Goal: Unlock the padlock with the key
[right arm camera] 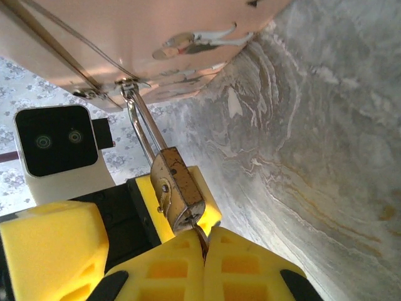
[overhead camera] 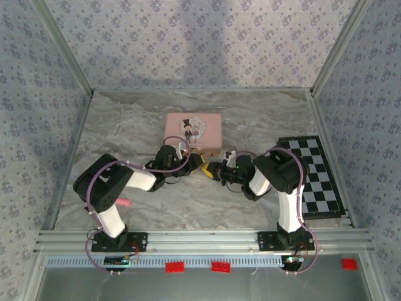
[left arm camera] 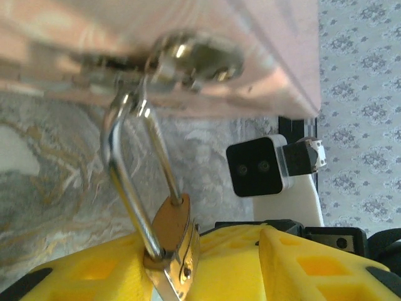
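In front of the pink box, the right gripper is pinching the key tightly beneath the hanging padlock while the left gripper is standing part-open around it.

The left arm and right arm have black joints, white links and lilac cables. The left gripper and right gripper carry blocky yellow fingers.

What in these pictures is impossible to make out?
The key: right wrist view, a dark sliver under the padlock; the right gripper's shut fingers hide the rest.
The padlock, top view: too small, crowded by the left gripper.
The clasp: left wrist view, blurred, too close.
The shackle: left wrist view, one leg ends behind the body; released or not, unclear.
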Action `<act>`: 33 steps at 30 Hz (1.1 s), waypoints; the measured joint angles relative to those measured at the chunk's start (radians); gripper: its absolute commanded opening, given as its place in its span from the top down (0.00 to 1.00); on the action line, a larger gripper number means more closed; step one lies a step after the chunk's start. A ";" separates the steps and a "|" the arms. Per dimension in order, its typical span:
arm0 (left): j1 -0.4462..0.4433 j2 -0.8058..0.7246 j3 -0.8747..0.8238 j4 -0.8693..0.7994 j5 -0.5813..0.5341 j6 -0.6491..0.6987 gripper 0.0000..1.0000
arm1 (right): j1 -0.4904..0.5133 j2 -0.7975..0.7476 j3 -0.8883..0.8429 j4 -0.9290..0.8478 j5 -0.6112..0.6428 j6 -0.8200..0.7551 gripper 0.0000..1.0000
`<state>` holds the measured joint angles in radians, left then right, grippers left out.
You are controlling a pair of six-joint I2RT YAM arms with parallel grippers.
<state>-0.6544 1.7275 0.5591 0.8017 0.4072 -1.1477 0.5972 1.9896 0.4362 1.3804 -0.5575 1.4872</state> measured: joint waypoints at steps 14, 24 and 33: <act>-0.002 0.012 -0.078 0.142 -0.014 -0.051 0.58 | 0.114 -0.017 0.000 -0.002 0.147 -0.010 1.00; 0.027 0.125 -0.078 0.313 -0.014 -0.095 0.63 | 0.098 -0.028 0.004 -0.013 0.150 -0.029 1.00; 0.045 0.128 -0.081 0.335 -0.014 -0.093 0.66 | 0.090 -0.028 0.011 -0.015 0.146 -0.034 1.00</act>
<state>-0.6090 1.8553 0.4782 1.1366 0.3927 -1.2411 0.6868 1.9614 0.4477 1.3655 -0.4110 1.4532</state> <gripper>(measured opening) 0.355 0.051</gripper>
